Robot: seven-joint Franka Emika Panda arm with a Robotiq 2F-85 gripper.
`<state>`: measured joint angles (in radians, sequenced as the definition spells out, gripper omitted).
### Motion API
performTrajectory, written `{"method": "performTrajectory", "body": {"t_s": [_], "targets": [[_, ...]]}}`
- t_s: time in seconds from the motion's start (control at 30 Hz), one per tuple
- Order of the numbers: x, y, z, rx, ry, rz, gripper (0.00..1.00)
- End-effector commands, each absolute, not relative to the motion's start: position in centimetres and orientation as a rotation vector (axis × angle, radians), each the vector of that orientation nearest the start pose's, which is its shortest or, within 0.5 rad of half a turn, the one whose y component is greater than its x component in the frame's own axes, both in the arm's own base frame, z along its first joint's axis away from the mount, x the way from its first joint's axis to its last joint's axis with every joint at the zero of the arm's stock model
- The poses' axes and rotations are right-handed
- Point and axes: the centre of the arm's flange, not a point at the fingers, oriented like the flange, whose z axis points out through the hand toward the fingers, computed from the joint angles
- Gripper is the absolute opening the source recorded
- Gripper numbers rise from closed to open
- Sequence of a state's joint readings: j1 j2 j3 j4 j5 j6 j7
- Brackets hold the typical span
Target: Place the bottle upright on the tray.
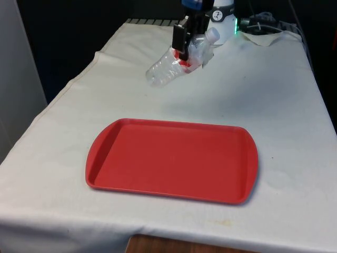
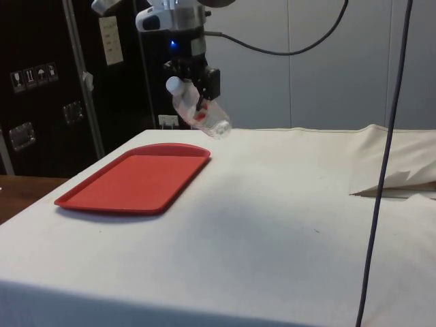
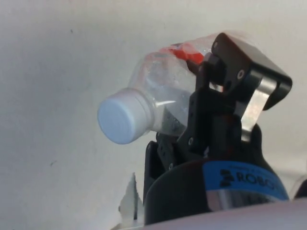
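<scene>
bottle (image 1: pixel 171 67): clear, colourless plastic, with a red band round its middle; cap (image 3: pixel 120 120) white, faintly bluish in the wrist view. tray (image 1: pixel 171 159): plain red all over, no pattern. gripper (image 1: pixel 185 55): black, with a bare silver metal piece on one finger (image 3: pixel 253 103). cloth (image 1: pixel 274 95) over the table: plain white to off-white, unpatterned, with a few faint yellowish marks near the front edge. table edge (image 1: pixel 158 245) under the cloth: brown wood.

Soft, even overhead light falls on my worktop's white cloth (image 1: pixel 253 95); the flat red plastic tray (image 1: pixel 171 158) casts only a thin shadow along its near rim. The clear crumpled plastic bottle (image 3: pixel 163 96) glints faintly, and its white cap (image 3: pixel 122 120) looks washed out and soft close up.
</scene>
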<state>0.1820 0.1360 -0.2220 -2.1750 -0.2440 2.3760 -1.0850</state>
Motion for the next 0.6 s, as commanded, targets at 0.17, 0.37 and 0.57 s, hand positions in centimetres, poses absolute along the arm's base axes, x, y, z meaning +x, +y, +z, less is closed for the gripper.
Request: {"method": "performTrajectory", "body": {"t_s": [0.17, 0.37, 0.57], "targets": [[56.3, -2.4, 33.9, -2.737, -1.891, -0.003, 0.32], [56.7, -2.4, 34.0, -2.73, -1.861, -0.088, 0.32], [57.0, -2.5, 34.1, -2.722, -1.836, -0.157, 0.32]]}}
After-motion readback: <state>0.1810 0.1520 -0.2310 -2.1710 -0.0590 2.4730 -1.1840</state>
